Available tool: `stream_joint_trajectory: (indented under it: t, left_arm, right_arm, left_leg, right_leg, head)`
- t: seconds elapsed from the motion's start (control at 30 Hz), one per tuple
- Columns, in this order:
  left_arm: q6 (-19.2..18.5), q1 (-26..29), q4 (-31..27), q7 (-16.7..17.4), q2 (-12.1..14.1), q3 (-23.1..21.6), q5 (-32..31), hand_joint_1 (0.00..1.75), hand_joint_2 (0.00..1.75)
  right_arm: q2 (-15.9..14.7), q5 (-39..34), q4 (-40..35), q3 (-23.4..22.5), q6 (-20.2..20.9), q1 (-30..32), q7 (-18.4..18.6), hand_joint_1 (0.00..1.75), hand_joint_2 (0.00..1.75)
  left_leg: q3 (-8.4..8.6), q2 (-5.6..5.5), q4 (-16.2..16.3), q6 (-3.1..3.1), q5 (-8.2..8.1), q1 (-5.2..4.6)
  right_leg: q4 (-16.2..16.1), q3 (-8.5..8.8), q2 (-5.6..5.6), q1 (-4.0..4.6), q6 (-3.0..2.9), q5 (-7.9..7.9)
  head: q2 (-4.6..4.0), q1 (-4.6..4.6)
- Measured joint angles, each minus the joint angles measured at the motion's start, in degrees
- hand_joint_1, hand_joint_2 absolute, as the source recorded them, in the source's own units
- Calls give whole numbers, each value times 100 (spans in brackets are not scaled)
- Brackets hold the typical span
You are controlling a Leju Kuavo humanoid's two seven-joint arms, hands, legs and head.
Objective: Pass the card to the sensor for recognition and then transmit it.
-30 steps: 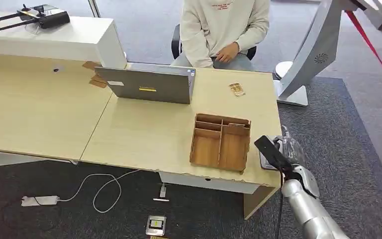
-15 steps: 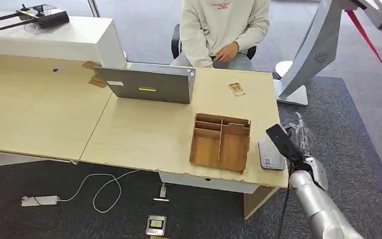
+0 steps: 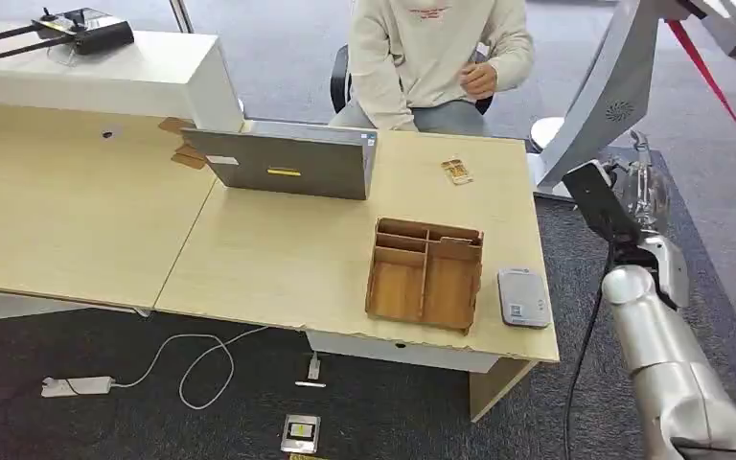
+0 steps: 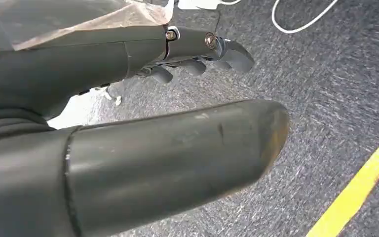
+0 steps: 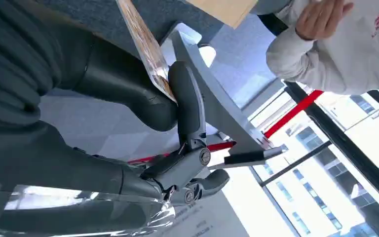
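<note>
On the table (image 3: 278, 259), the sensor (image 3: 523, 298) lies just right of the wooden tray (image 3: 425, 274), the laptop (image 3: 287, 160) behind.

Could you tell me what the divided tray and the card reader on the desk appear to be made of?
The divided tray looks like thin unpainted wood, going by its brown grain and slotted partitions. The card reader seems matte grey plastic, with rounded corners and a small printed label.

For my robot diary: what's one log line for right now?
right hand holds card | raised beside desk | sensor bare | person seated
</note>
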Motion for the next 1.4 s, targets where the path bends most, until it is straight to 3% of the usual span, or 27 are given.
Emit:
stream_joint_trajectory:
  t: [0.33, 0.6, 1.2, 1.23, 1.27, 1.4]
  left_arm:
    - [-188, -170, -2, -17, -7, -48, -204, 0, 0]
    - [-304, -278, -15, -26, -11, -131, -339, 0, 0]
    - [-363, -295, -17, -11, -22, -157, -300, 0, 0]
    - [-363, -295, -17, -4, -22, -157, -293, 0, 0]
    - [-363, -295, -17, 2, -22, -157, -291, 0, 0]
    - [-361, -292, -17, 2, -22, -157, -271, 0, 0]
  right_arm:
    - [306, 516, -20, 127, 390, -273, 35, 175, 175]
    - [728, 634, 542, 326, 678, -755, -13, 175, 175]
    - [1113, 671, 1431, 472, 634, -967, -116, 175, 175]
    - [1117, 671, 1455, 483, 623, -967, -120, 98, 175]
    - [1123, 671, 1478, 494, 610, -967, -125, 3, 175]
    - [1174, 741, 1563, 511, 440, -966, -125, 0, 175]
  left_leg:
    - [-4, -4, -1, -1, 0, 2]
    - [-5, -5, 0, -2, 2, 4]
    - [-6, -2, 0, -2, 2, 4]
    - [-6, -2, 0, -2, 2, 4]
    - [-6, -2, 0, -2, 2, 4]
    - [-6, -2, 0, -2, 2, 4]
  right_leg:
    - [4, 0, -1, 2, 0, 0]
    - [4, -4, 0, 3, 0, -1]
    - [3, -5, 1, 3, 0, 0]
    - [3, -5, 1, 3, 0, 0]
    - [3, -5, 1, 3, 0, 0]
    - [3, -5, 1, 3, 0, 0]
  head:
    - [0, 0]
    - [0, 0]
    - [0, 0]
    - [0, 2]
    - [0, 0]
    - [0, 0]
